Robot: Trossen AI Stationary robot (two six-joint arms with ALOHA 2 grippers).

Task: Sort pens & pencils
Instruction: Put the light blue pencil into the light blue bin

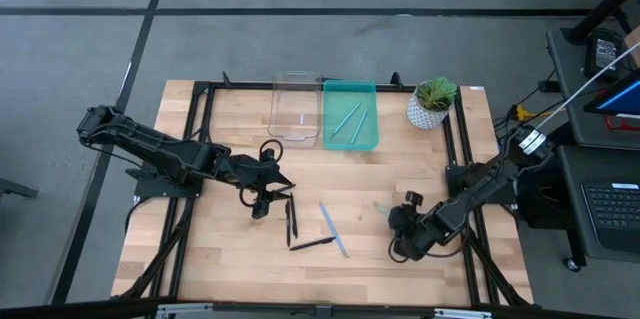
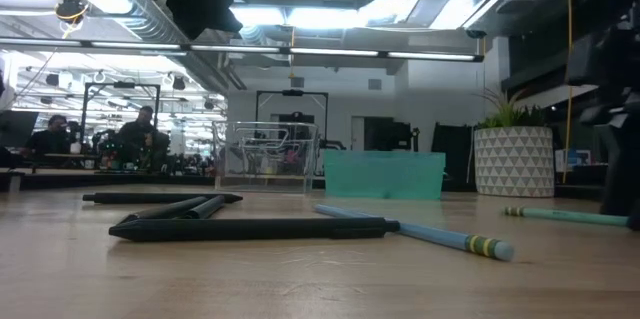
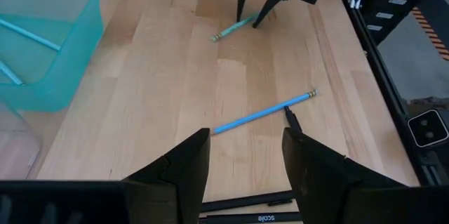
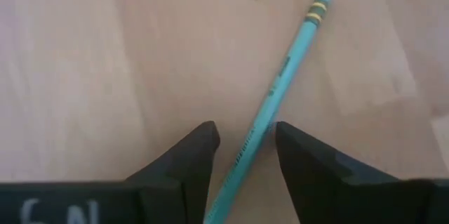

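We see the right gripper (image 4: pixel 244 155) low over the wooden table (image 1: pixel 230 249), its jaws apart around a light teal pencil (image 4: pixel 280 87), well in front of the teal plastic bin (image 1: pixel 350 129). The left gripper (image 3: pixel 245 157), jaws apart and empty, hovers near the black pens (image 1: pixel 292 221).

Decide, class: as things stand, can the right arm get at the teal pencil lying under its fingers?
Probably yes. The right gripper already straddles the teal pencil, one finger on each side, with bare wood around it and nothing else in the way.
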